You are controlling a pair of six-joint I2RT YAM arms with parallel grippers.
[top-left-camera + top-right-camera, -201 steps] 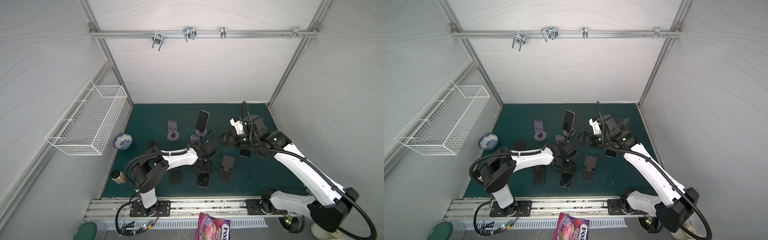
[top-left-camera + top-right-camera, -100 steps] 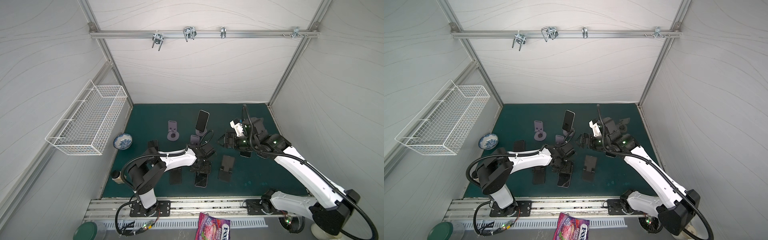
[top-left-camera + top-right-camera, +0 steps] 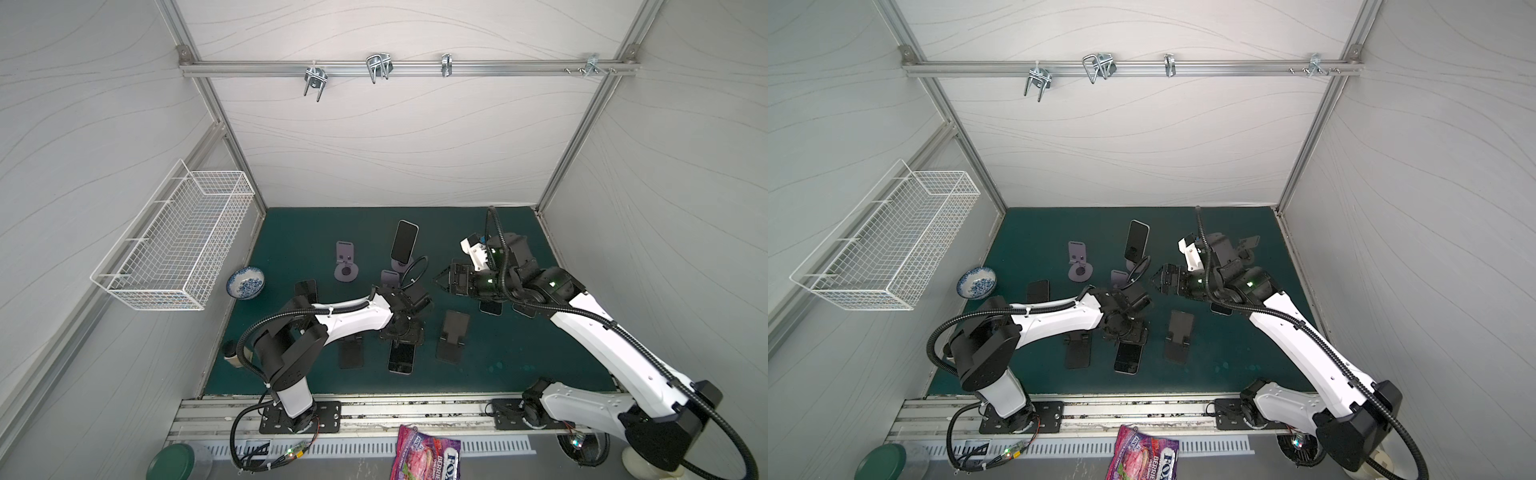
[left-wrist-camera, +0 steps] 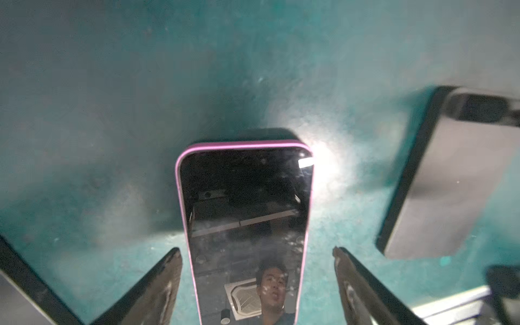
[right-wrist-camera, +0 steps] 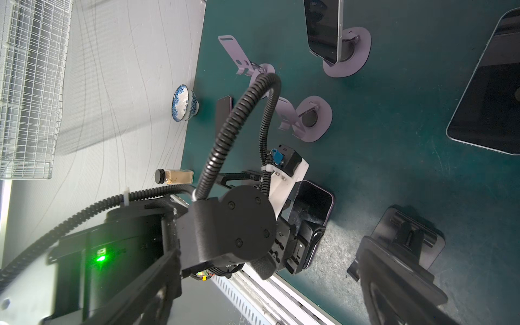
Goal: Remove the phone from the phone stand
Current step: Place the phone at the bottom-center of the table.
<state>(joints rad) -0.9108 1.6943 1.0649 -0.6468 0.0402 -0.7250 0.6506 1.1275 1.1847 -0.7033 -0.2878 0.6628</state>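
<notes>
Straddling a pink phone (image 4: 244, 211) flat on the mat (image 4: 112, 112), your left gripper (image 4: 256, 250) stands open, your right gripper (image 3: 442, 279) wide and empty; the other phone (image 3: 404, 246) sits on its stand (image 5: 363, 56).

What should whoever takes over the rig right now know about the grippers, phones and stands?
Left gripper: open, fingers either side of the pink-edged phone, not touching it.
Right gripper: open, empty, above the mat.
Done: pink-edged phone lies flat on the mat, on no stand.
Left: lift the left arm clear; a second phone sits on a purple stand at the back, probably next.
</notes>
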